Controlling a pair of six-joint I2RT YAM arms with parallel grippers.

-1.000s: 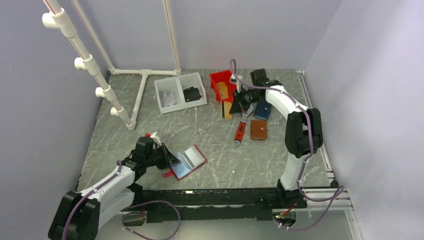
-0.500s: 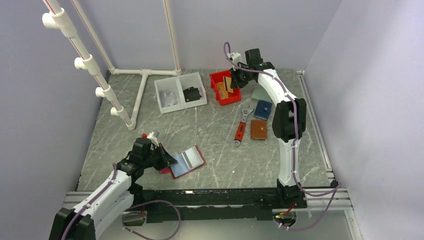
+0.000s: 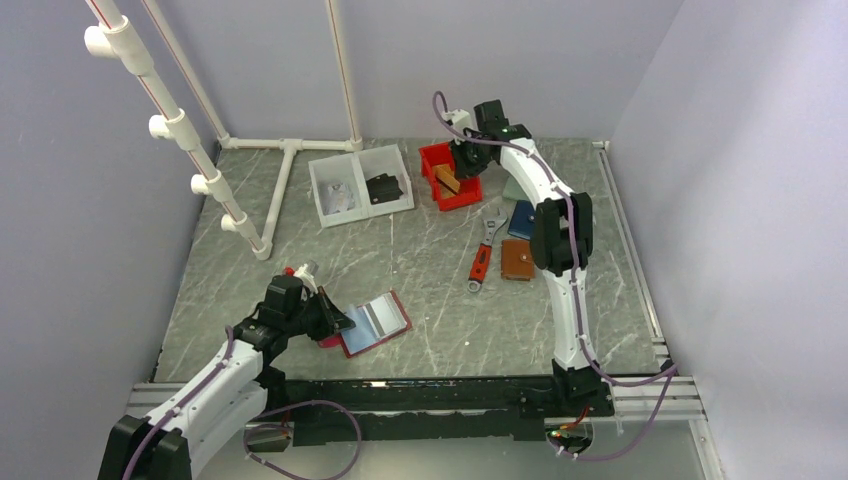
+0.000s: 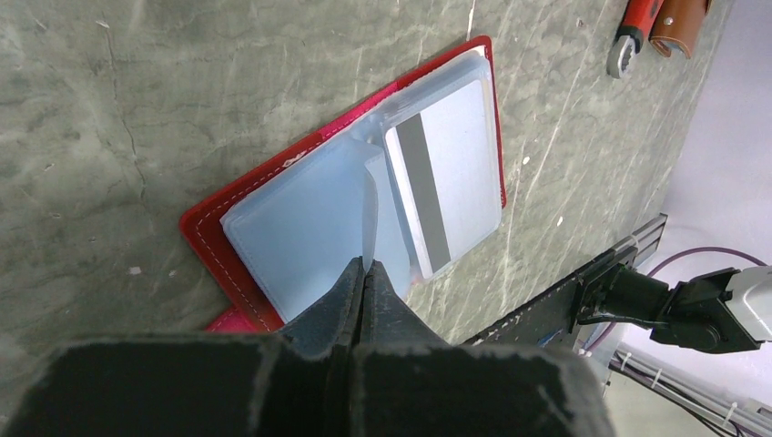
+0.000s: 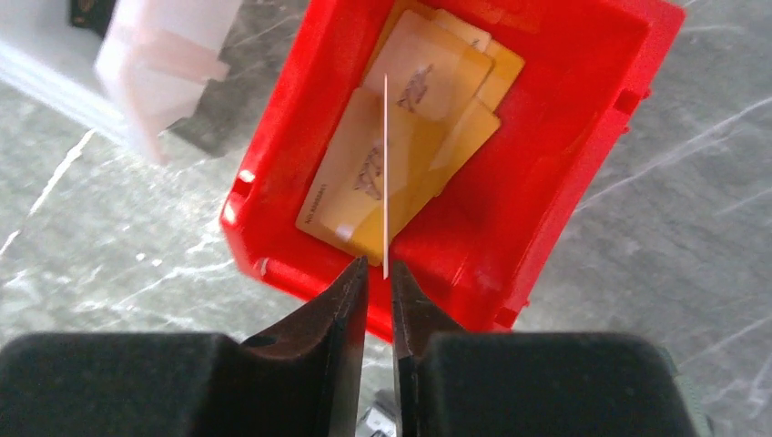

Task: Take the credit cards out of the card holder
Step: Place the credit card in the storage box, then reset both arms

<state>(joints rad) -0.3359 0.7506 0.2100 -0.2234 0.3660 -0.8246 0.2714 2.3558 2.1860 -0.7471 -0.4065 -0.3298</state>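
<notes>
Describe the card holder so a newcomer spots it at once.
On the grey marbled table, look near-left, by the left gripper. The card holder lies open there: red rim, pale blue-grey pockets, unlike the closed brown wallet and blue wallet further right.

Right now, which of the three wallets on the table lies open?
The red card holder, showing its pale inside pockets; the blue wallet and the brown wallet are shut.

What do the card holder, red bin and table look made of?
Card holder: red leather-like cover with a stitched edge; pale, translucent soft-plastic pockets inside.
Bin: glossy red moulded plastic.
Table: grey-green with marble veining, possibly printed laminate or stone.
</notes>
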